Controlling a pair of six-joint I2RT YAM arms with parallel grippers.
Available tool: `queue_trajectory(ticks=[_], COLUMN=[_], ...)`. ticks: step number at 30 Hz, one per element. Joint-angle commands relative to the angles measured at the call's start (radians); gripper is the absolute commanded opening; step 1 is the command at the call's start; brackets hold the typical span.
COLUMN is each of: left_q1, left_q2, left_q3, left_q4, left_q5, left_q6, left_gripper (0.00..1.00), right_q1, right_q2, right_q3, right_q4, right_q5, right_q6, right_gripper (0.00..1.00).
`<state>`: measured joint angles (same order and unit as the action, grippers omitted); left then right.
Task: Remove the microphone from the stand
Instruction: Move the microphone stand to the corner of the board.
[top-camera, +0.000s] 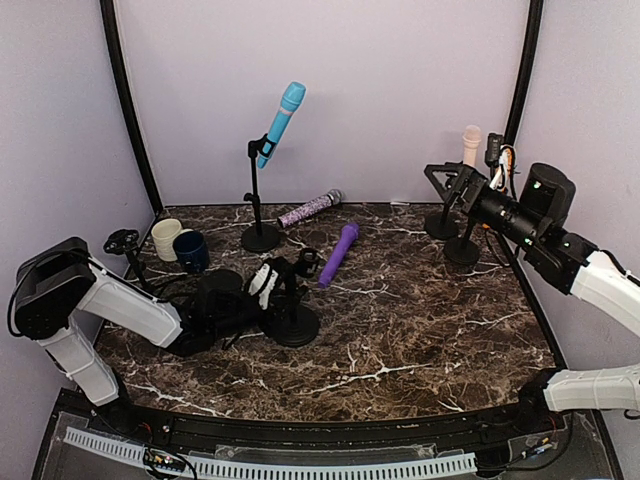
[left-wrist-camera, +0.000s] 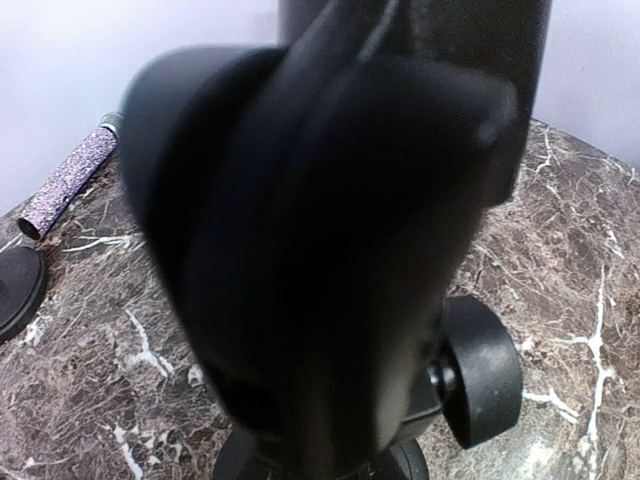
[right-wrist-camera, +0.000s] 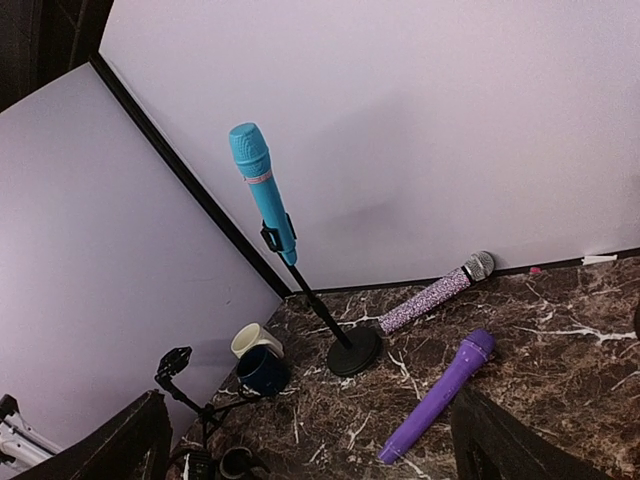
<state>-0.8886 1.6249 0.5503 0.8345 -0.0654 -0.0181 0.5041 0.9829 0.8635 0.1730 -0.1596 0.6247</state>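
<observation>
A short black stand (top-camera: 292, 324) with an empty clip sits at the middle of the marble table. My left gripper (top-camera: 268, 280) is right at this stand, reaching in from the left. In the left wrist view the top of the stand is a dark blur filling the frame and hiding my fingers, so their state does not show. The stand's knob (left-wrist-camera: 485, 370) shows below it. My right gripper (top-camera: 450, 182) hangs high at the right, open and empty, with its fingertips (right-wrist-camera: 500, 440) at the bottom corners of its own view.
A blue microphone (top-camera: 282, 122) stands on a tall stand (top-camera: 261, 238) at the back. A glittery microphone (top-camera: 310, 209) and a purple one (top-camera: 338, 254) lie flat. A pale microphone (top-camera: 471, 145) on stands is at the right. A cream mug (top-camera: 166, 238), a blue mug (top-camera: 191, 250) and a small tripod (top-camera: 122, 242) are at the left.
</observation>
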Motion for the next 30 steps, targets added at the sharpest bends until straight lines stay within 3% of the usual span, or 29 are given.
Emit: queue_trajectory(ticks=[1, 15, 21, 30], left_q1=[0.006, 0.232, 0.383, 0.439], left_q2=[-0.053, -0.375, -0.494, -0.514], left_q3=[-0.017, -0.189, -0.256, -0.271], left_q4=[0.040, -0.173, -0.214, -0.230], left_q5=[-0.128, -0.229, -0.179, -0.312], left_q6=[0.055, 0.023, -0.055, -0.166], left_gripper=[0.02, 0.00, 0.00, 0.00], right_q1=[0.007, 0.007, 0.007, 0.007], right_q2=[-0.018, -0.018, -0.022, -0.058], right_q3=[-0.006, -0.026, -0.021, -0.034], right_q4=[0.010, 0.022, 0.015, -0.015], right_q5=[0.017, 0.023, 0.022, 0.039], right_q6=[-0.014, -0.001, -0.002, -0.010], right_gripper=[0.99, 0.99, 0.99, 0.98])
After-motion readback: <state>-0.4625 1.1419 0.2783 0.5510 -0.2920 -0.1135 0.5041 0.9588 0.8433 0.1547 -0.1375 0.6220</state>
